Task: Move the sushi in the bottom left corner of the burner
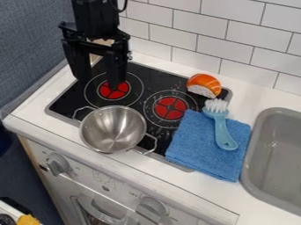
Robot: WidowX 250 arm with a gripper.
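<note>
Jaws hang spread open, the sushi [204,85] well apart from them, toward the view's right.

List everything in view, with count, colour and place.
Sushi: one, orange and white, stove's far right corner
Pot: one, silver, stove's near side
Burners: two, red centres, black stove
Cloth: one, blue, overlapping stove's right side
Brush: one, light blue, white bristles, on cloth
Sink: one, grey, right
Knobs: two, grey, front panel
Counter: one, white, around stove
Tiles: many, white, back wall
Arm: one, black, upper left
Gripper: one, black, over stove's left side
</note>
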